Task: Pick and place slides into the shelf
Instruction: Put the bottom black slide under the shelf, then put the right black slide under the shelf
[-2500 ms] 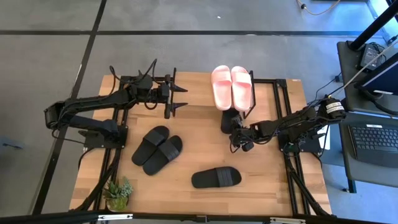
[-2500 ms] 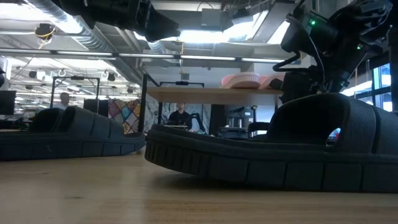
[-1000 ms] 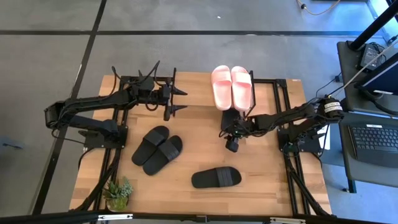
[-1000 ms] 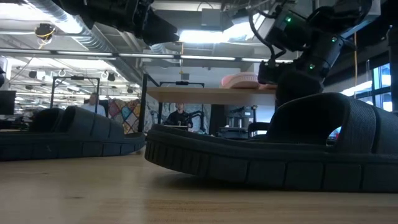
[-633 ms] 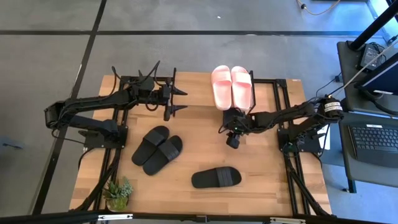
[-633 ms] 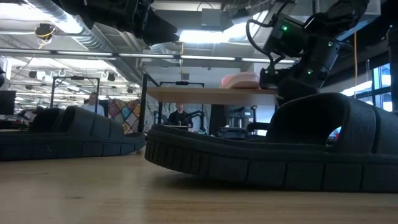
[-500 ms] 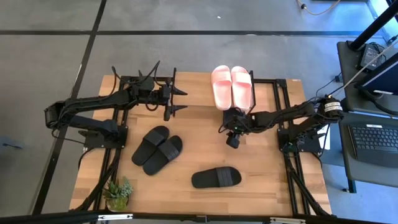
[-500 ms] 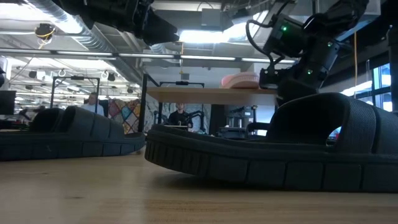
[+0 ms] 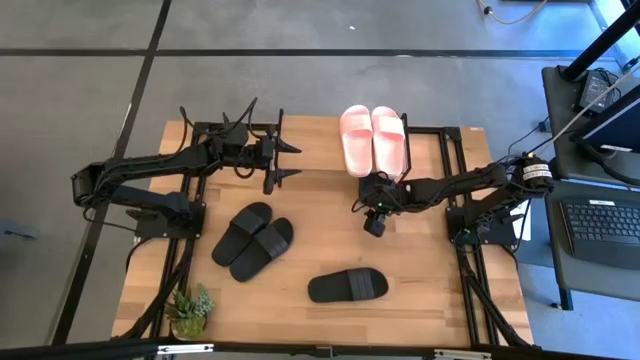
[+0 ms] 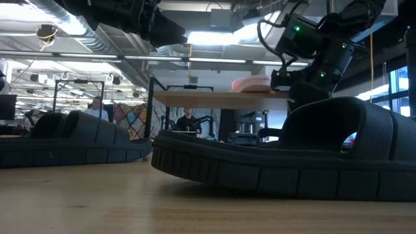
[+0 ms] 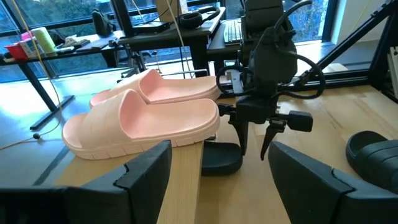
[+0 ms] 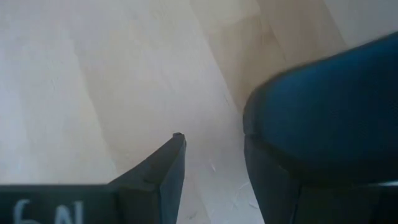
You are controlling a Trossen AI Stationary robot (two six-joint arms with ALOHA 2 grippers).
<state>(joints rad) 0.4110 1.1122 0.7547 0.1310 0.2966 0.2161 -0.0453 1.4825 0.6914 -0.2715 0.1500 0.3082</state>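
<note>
The pale pink pair lies on the shelf's top board, soles down. One black slide lies on the table under that board. A black pair and a single black slide rest on the tabletop. My right gripper points down, open, just in front of the slide under the shelf. In the right wrist view one finger stands right beside that slide's end; whether it touches, I cannot tell. My left gripper hangs open at the shelf's left end.
A small potted plant stands at the table's near left corner. Black frame rails run along both table sides. Bare wood lies to the right of the single slide. The low view's lower right is mostly filled by that slide.
My right gripper has edged a little toward the table's middle, still pointing down and open. The slides on the table and on the shelf lie as before.
</note>
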